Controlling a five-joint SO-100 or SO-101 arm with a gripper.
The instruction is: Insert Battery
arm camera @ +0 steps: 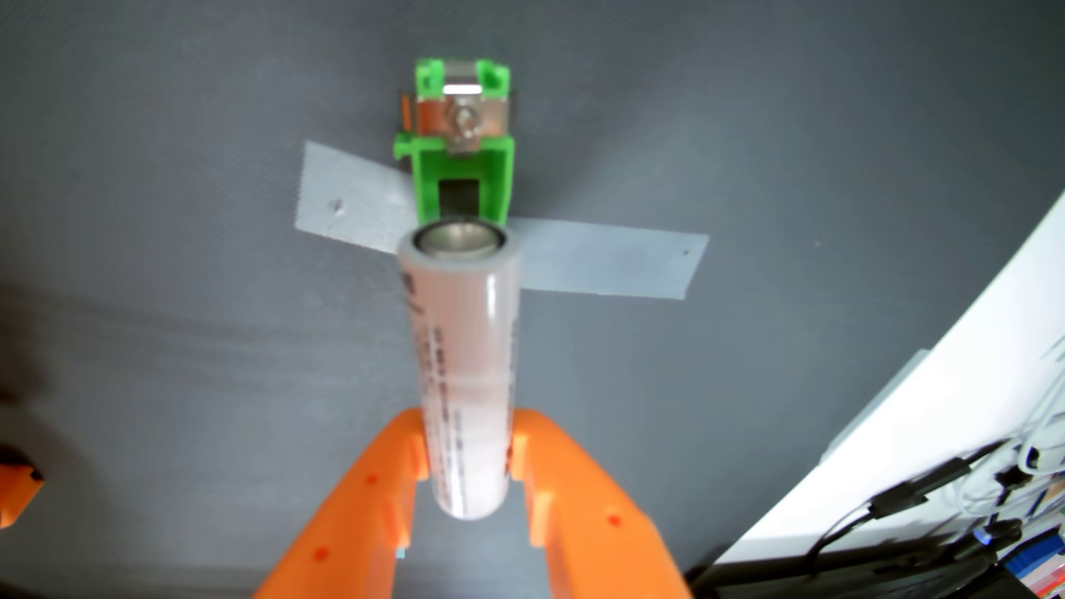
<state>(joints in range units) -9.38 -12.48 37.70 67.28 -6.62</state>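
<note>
Wrist view: orange gripper [468, 455], jaws clamped on white cylindrical battery [464, 368], held off the grey bench [173, 230], far end pointing at green battery holder [461, 144] taped down w/ grey tape [605, 265]. Step, I judge: carry/align, not yet inserted. Next: keep axis in line w/ holder slot, lower, seat against metal contact [461, 121].

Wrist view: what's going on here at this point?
The orange pincer is clamped on a white cylindrical battery and holds it above the grey surface. The battery's metal end points toward a green battery holder, which is fixed down with grey tape. The holder's slot looks empty; the battery is not yet in.
</note>
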